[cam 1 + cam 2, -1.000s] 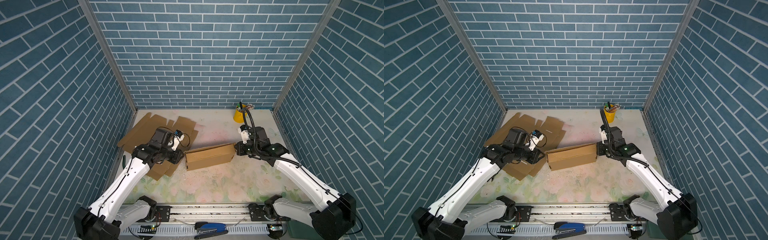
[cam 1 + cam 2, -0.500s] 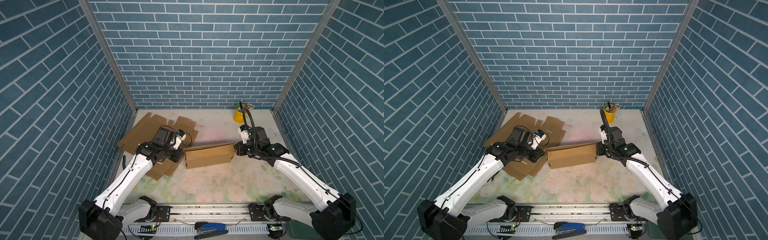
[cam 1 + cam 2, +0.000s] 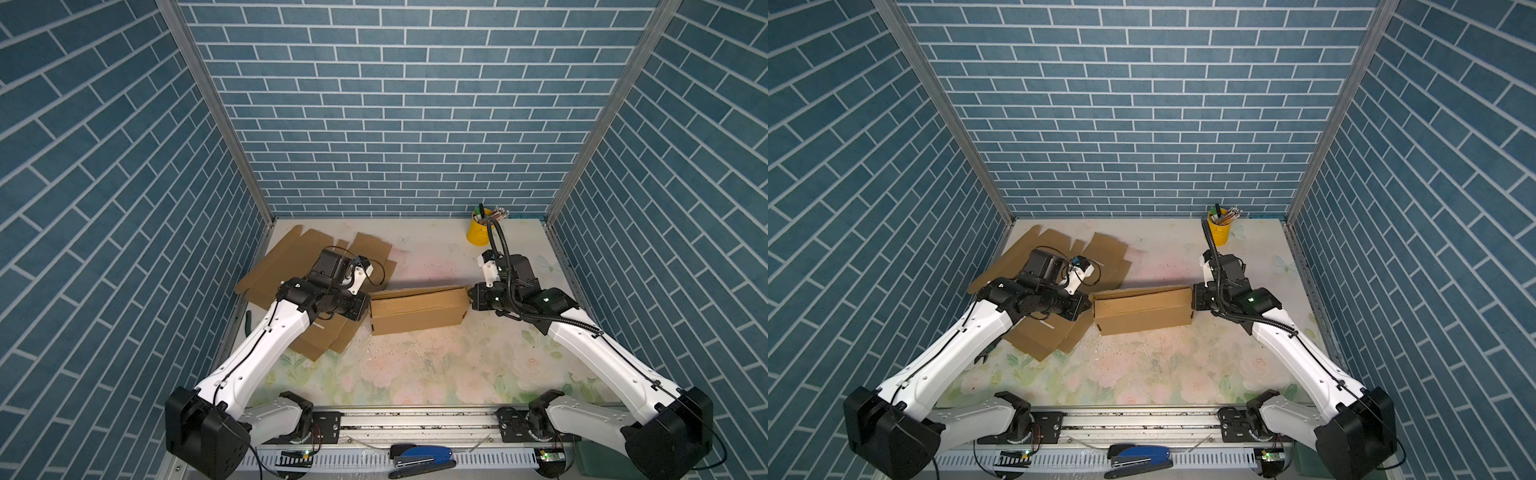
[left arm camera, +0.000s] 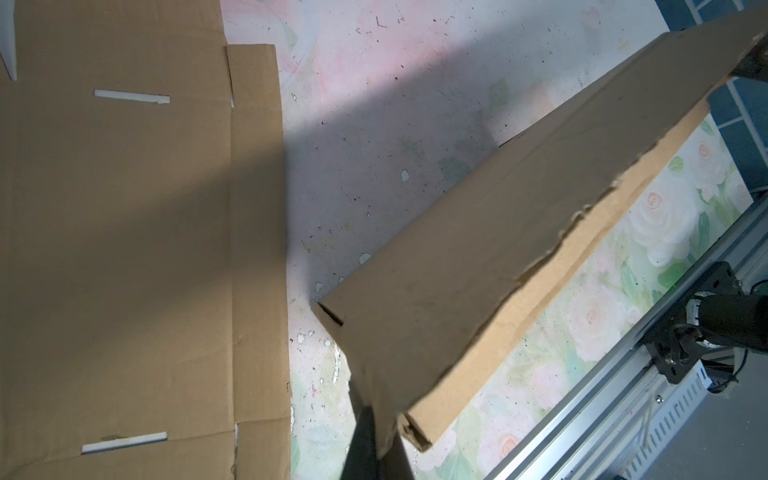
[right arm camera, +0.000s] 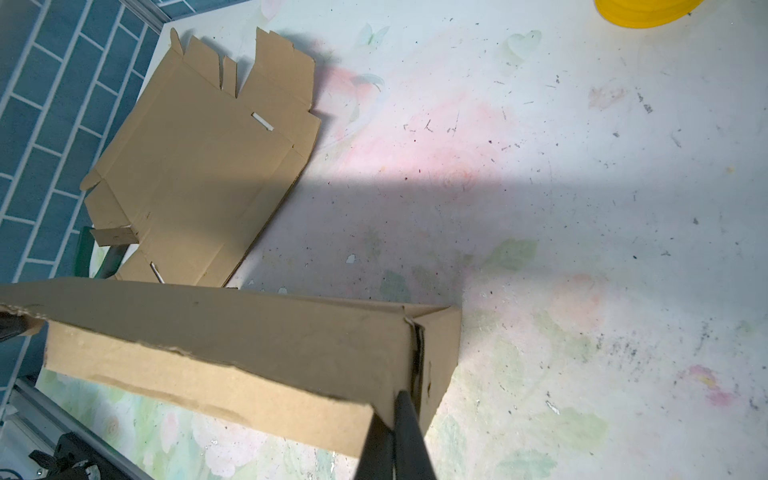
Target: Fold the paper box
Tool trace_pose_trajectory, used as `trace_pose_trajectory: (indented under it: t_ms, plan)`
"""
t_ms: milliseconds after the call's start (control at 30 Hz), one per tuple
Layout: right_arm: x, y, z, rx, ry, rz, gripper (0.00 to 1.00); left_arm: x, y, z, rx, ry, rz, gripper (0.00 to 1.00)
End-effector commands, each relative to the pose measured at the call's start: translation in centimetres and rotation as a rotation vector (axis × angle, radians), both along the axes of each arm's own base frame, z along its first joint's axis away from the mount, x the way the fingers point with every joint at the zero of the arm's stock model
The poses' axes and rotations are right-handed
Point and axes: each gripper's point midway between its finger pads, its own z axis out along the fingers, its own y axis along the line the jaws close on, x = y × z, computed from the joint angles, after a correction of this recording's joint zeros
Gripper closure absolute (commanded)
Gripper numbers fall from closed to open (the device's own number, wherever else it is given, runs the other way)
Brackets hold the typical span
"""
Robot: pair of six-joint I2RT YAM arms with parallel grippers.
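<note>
In both top views, the paper box (image 3: pixel 417 309) sits at the middle of the surface (image 3: pixel 415 374) as a closed oblong, near the flat cardboard blanks (image 3: pixel 291 266) stacked by the left wall. The main folding appears complete, and only the seating of the end flaps is judged to remain. The left end effector (image 3: pixel 365 305) meets the left end of the paper box and the right end effector (image 3: pixel 470 297) meets the right end. In the left wrist view, the left end effector (image 4: pixel 374 436) has its fingers together, clamped on the near end corner of the paper box (image 4: pixel 478 249). In the right wrist view, the right end effector (image 5: pixel 395 436) is likewise closed, pinching the end panel of the paper box (image 5: pixel 228 340). A dark slit there suggests the flap is not yet flush.
</note>
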Motion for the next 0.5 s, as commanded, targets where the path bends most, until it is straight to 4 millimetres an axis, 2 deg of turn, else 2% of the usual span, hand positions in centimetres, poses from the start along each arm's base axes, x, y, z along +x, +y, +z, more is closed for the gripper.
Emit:
trace_pose_trajectory:
  t_ms: [0,200,467]
  plan:
    - [-1.35,-0.59,-2.49,-0.029,0.09,-0.036,1.0,-0.41,-0.8,0.53,-0.056,0.062,0.016,1.0]
    - [-1.28,-0.62,-2.51,-0.032,0.081,-0.049,1.0,0.02,-1.41,0.89,-0.104,0.095,0.061,1.0]
    - [-1.27,-0.47,-2.35,-0.027,0.075,-0.048,1.0,0.27,-1.23,-0.08,-0.107,0.11,0.106,1.0]
